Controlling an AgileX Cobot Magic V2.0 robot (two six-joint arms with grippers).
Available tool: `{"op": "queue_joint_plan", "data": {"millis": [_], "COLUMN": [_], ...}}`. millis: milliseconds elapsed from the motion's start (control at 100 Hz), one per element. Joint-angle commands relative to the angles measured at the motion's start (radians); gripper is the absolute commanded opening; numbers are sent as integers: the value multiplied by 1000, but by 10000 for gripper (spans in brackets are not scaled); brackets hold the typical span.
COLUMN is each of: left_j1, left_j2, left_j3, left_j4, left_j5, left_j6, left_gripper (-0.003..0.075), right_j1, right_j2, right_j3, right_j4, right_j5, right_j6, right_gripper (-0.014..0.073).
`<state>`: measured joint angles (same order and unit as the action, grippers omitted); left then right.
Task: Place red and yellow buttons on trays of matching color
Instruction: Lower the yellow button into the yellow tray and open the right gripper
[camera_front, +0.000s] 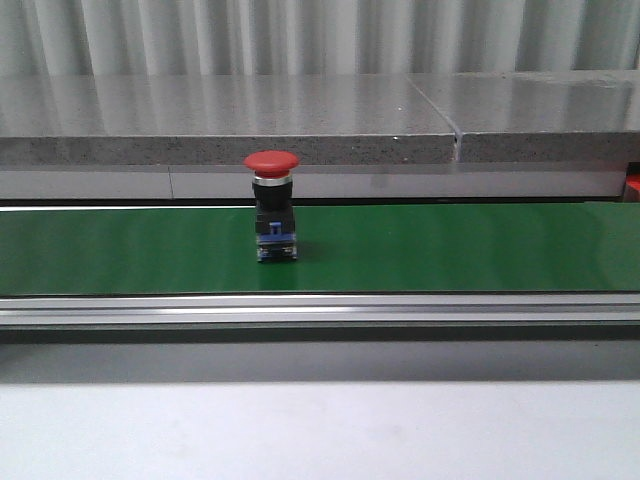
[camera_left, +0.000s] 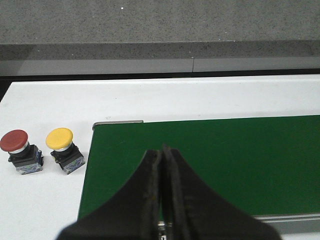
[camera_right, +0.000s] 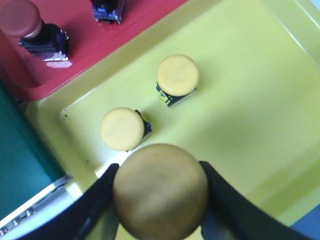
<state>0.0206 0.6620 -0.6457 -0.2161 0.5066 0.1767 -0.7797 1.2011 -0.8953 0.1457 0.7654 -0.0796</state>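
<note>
Speckled grey stone backs a matte green belt (camera_front: 420, 245) carrying one upright red mushroom-cap button (camera_front: 272, 205), while the left jaws (camera_left: 163, 152) sit pressed together, empty, and the right jaws (camera_right: 159, 192) clamp a rounded yellow button (camera_right: 160, 187) over the glossy yellow tray (camera_right: 260, 100).

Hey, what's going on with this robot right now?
It is sorting buttons by color. The right gripper holds a yellow button over the yellow tray, where two yellow ones already sit. The left gripper is shut and empty above the green belt, where a red button stands.
</note>
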Motion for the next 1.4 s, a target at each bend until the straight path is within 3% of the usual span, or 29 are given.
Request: {"op": "queue_joint_plan", "data": {"millis": [0,280,490,780,1250,1390], "left_j1": [-7,-7,-7,-7,-7,-7], "left_j2": [0,0,0,0,0,0], "left_j3": [-29,-29,-29,-29,-29,-29], "left_j4": [-16,-16,-16,-16,-16,-16], "left_j5": [-73,-73,-73,-73,-73,-73], "left_j6": [0,0,0,0,0,0], "left_gripper": [-20,-20,-20,-20,-20,-20], "right_j1": [-5,-2,3,3,3,3], "right_j2": [-18,-18,-16,4,117,117], "right_j3": [-11,155,190,298,303,303], "right_j4": [-11,0,25,83,83,83], "right_j5": [-30,-119,-185,-358,-368,-356], "right_j6": [8,19,21,22,22,22], "right_gripper": [128,128,128,128,133,263]}}
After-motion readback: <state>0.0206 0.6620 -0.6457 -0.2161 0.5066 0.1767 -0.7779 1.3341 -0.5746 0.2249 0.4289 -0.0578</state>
